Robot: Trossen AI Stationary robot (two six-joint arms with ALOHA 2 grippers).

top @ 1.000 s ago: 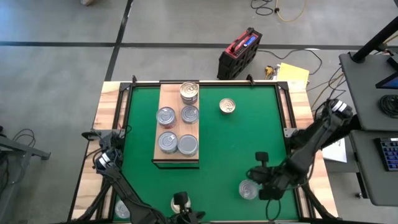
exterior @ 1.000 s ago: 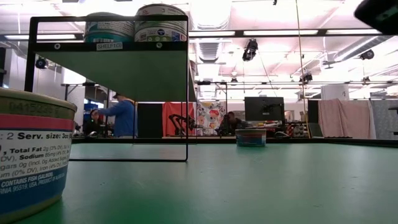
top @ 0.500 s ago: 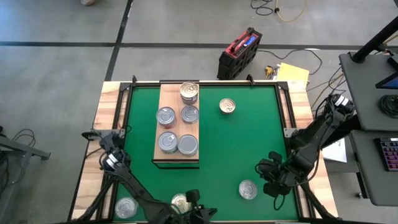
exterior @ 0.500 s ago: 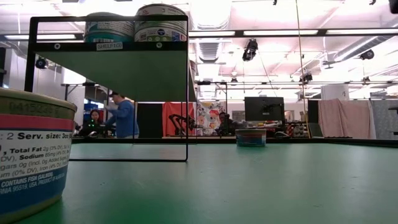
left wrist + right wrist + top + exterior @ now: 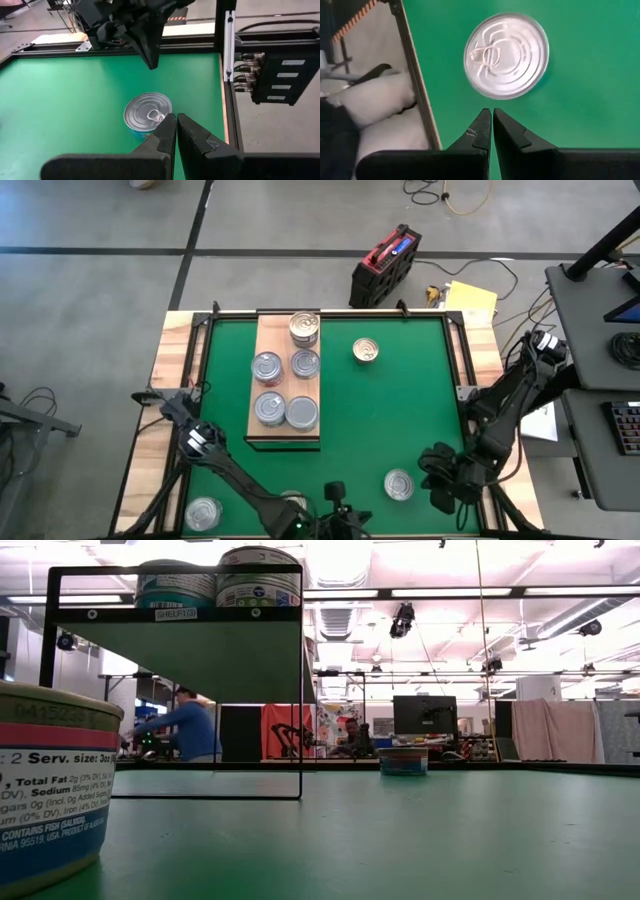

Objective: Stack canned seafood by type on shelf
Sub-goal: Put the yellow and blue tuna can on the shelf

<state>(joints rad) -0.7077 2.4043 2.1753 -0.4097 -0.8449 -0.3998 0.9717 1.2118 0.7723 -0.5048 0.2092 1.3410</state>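
My left claw (image 5: 340, 505) is at the near edge of the table (image 5: 390, 410), about the middle, and it is clenched with nothing between the fingers. In my left wrist view the two dark fingers (image 5: 165, 137) are pressed together, and a silver-lidded tin (image 5: 147, 110) stands on the green mat just past their tips, not touched. My right claw (image 5: 437, 480) is at the near right corner, also clenched and empty; its fingers (image 5: 482, 127) meet, and a silver tin (image 5: 506, 55) lies on the mat just ahead of them, apart from them.

The shelf (image 5: 268, 330) is the light wooden board on the left half of the mat. Five tins stand on it: one at the far end (image 5: 304, 328), a pair in the middle (image 5: 266, 366) (image 5: 305, 363) and a pair at the near end (image 5: 268, 408) (image 5: 301, 412). A gold-lidded tin (image 5: 366, 351) is alone on the mat to the right of the shelf. Near my right claw, a silver tin (image 5: 399, 484) stands on the mat. Another tin (image 5: 203, 513) is at the near left corner, and one more (image 5: 291, 502) shows partly behind my left arm.

In the low view a big tin (image 5: 50, 790) fills the left side, and a person (image 5: 185, 725) is in the room behind.
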